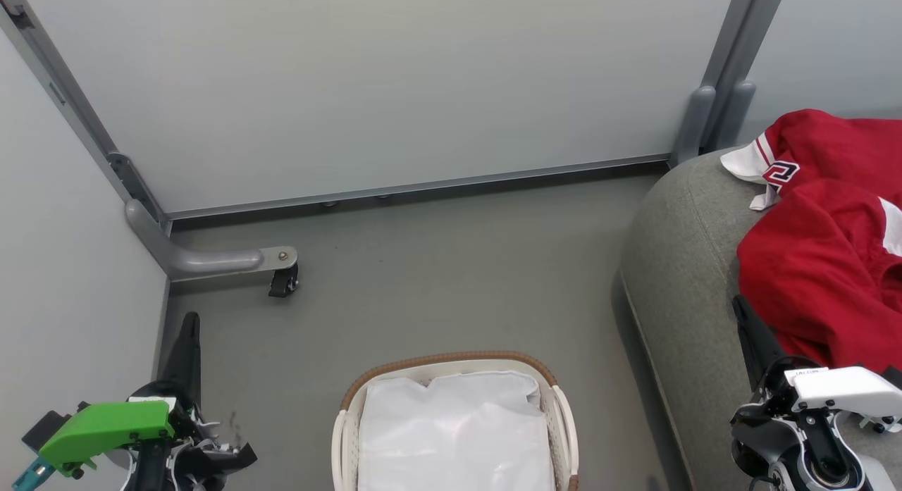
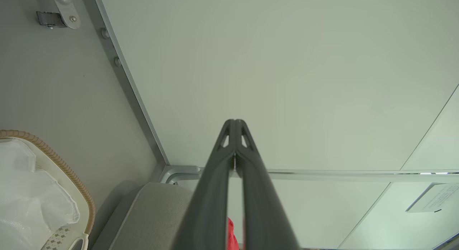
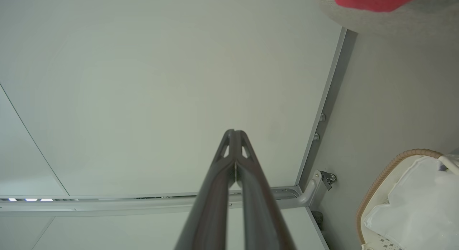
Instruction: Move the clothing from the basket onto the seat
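A grey floor runs from pale partition panels at the left and back across to the seat on the right. In the left corner a grey metal foot juts from the panel frame and ends in a small black caster. Low on the left, the left gripper points up the head view with its two dark fingers pressed together, holding nothing (its wrist view shows the tips meeting against the bare panel). At the bottom middle the basket stands on the floor, its brown woven rim uppermost, and inside it lies the white liner, crumpled. Further right the seat rises with a rounded grey edge. The clothing lies heaped on top of it, in red folds with white trim and a black, white-outlined numeral. At the lower right the right gripper has its fingers closed together and empty, the tip just beside the red cloth; whether it touches, I cannot tell
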